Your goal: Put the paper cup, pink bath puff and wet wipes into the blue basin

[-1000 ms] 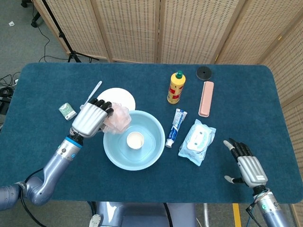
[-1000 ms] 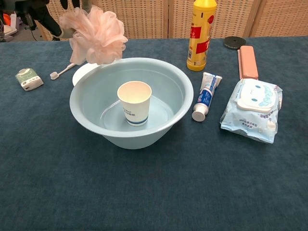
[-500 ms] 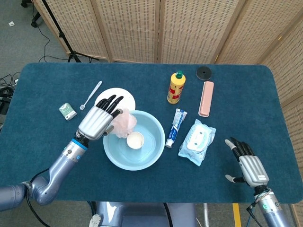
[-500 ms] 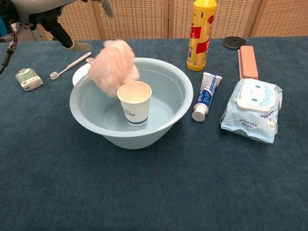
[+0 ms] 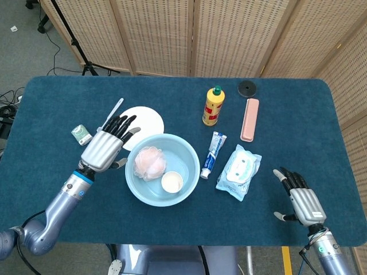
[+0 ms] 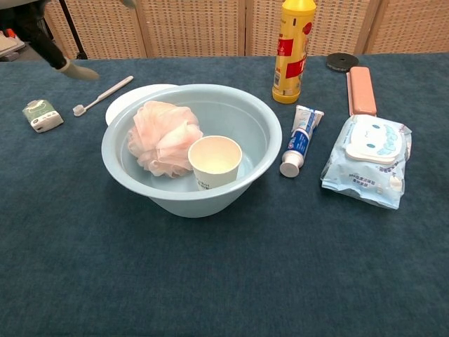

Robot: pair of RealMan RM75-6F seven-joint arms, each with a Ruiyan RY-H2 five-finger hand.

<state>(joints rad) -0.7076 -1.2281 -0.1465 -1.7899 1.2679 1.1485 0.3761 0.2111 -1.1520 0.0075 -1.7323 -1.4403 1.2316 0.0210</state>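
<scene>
You face a tabletop (image 5: pixel 51 109) covered in dark teal cloth with rounded corners. Behind it stands a folding screen (image 5: pixel 229 34) of pale wood frames filled with woven cane, its panels set at slight angles. At the upper left, grey carpeted floor (image 5: pixel 23 51) shows, with a black tripod stand (image 5: pixel 71 37) and loose cables (image 5: pixel 8 94) beside the table's edge. Light is even and soft.
</scene>
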